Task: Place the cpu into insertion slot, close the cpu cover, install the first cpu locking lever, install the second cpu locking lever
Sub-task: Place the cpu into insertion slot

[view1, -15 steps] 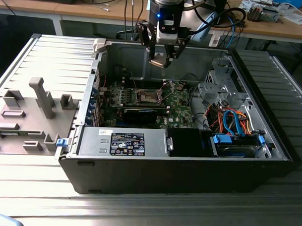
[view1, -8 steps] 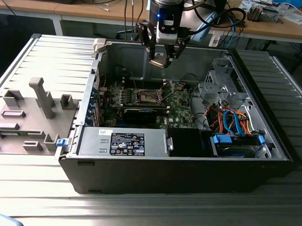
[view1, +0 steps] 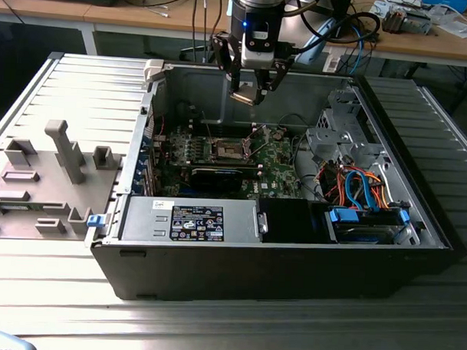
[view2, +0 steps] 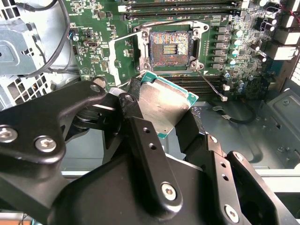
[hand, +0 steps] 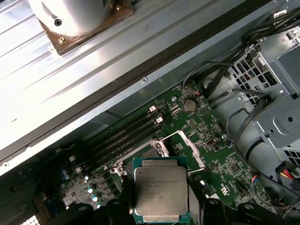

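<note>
One cpu (view2: 164,105) is pinched flat by its opposite edges in the pincer (view2: 161,115), metal top facing up toward the first wrist view's camera (hand: 161,194). The edge grip probably keeps the fingers off its contact face and holds it level with the socket. In the exterior view the pincer (view1: 248,95) hangs inside the open computer case (view1: 292,246), above the green motherboard (view1: 276,165) and well apart from it, so the chip is not seated.

The one insertion slot (view2: 169,47) lies bare, its grid of contacts showing inside the silver rim. It sits just beyond the chip's leading edge in the second wrist view. The one cpu cover (hand: 193,150) stands swung up on its hinge beside the socket, which leaves the opening free for the chip. Two thin wire locking levers seem to be unlatched: one (view2: 211,84) angles away from a socket corner and the other (view2: 173,22) runs along the far side.

There is one coin battery (hand: 189,105) near a bank of long black memory slots (hand: 126,136). The case lies on its side on the ribbed metal counter (view1: 213,328), so the board faces up for a straight descent
</note>
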Robot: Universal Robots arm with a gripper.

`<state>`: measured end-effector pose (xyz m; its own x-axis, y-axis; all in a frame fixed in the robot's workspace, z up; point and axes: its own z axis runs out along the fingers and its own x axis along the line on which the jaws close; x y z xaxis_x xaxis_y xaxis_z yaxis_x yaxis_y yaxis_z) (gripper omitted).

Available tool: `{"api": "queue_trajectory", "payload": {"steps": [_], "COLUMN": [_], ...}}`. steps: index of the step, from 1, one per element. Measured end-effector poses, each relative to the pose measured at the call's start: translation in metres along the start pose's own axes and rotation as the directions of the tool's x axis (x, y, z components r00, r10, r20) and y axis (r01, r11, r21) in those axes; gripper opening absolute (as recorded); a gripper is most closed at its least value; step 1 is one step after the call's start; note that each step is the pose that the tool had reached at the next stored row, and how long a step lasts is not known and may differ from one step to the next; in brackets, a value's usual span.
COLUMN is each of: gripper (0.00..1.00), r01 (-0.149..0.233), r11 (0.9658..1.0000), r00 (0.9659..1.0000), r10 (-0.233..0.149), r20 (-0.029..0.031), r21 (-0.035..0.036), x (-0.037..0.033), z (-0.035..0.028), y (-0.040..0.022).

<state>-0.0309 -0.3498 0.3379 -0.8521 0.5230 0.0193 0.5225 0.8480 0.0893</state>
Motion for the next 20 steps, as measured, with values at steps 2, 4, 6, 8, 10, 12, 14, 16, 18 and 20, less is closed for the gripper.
{"api": "queue_trajectory", "payload": {"steps": [2, 4, 6, 8, 10, 12, 14, 16, 18, 20], "gripper": [0.55, 0.55, 0.55, 0.55, 0.55, 0.55, 0.55, 0.55, 0.55, 0.55], "r01": [-0.002, -0.003, -0.004, -0.005, -0.006, -0.007, -0.008, -0.009, -0.009, -0.01], "r11": [1.0, 1.0, 1.0, 1.0, 1.0, 1.0, 1.0, 1.0, 1.0, 0.9999], "r00": [1.0, 1.0, 1.0, 1.0, 1.0, 1.0, 1.0, 1.0, 1.0, 0.9999], "r10": [0.002, 0.003, 0.004, 0.005, 0.006, 0.007, 0.008, 0.009, 0.009, 0.01], "r20": [0.0002, 0.0003, 0.0003, 0.0004, 0.0006, 0.0006, 0.0007, 0.0008, 0.0008, 0.0009], "r21": [0.0, -0.0001, -0.0001, -0.0002, -0.0001, 0.0, -0.0002, -0.0002, -0.0002, -0.0002], "x": [0.0, 0.0, 0.0, 0.0, 0.0, 0.0, 0.0, 0.0, 0.0, 0.0], "z": [0.0, 0.0, 0.0, 0.0001, 0.0, 0.0, 0.0001, 0.0001, 0.0002, 0.0002], "y": [0.0, 0.0, 0.0, 0.0, 0.0, 0.0, 0.0, 0.0, 0.0, 0.0]}}
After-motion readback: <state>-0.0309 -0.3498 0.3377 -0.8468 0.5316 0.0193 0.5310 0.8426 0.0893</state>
